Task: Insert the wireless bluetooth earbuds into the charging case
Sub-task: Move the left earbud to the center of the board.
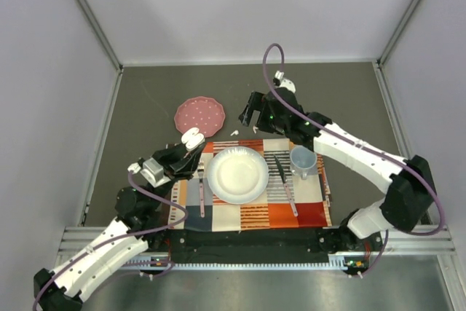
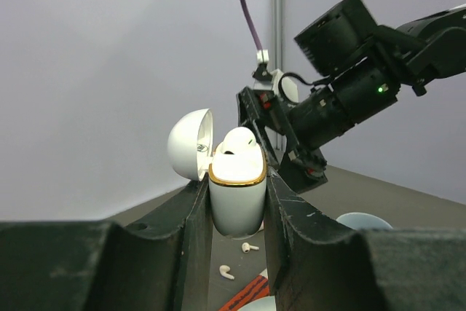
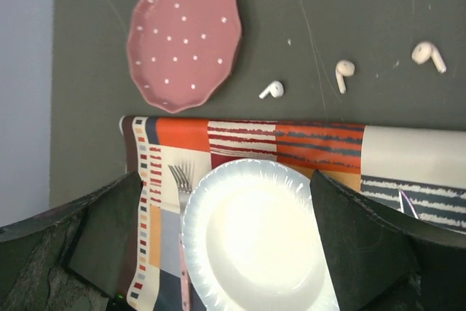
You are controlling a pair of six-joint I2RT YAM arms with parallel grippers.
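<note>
My left gripper [image 2: 237, 178] is shut on the white, gold-rimmed charging case [image 2: 237, 198], held upright above the table. Its lid [image 2: 189, 143] hangs open to the left. One white earbud [image 2: 239, 140] sits in the case's top. In the top view the case [image 1: 193, 138] hovers over the placemat's far left corner. Three loose earbuds lie on the dark table beyond the placemat: a white one [image 3: 272, 90] and two peach ones [image 3: 344, 72] [image 3: 428, 54]. My right gripper [image 3: 226, 231] is open and empty, up in the air; in the top view the gripper [image 1: 250, 116] is just right of the earbuds.
A pink dotted plate [image 1: 199, 116] lies on the far left of the table. A striped placemat [image 1: 306, 209] holds a white plate [image 1: 237, 175], a fork [image 1: 201, 193], a knife [image 1: 280, 169] and a pale blue cup [image 1: 303, 159]. Grey walls enclose the table.
</note>
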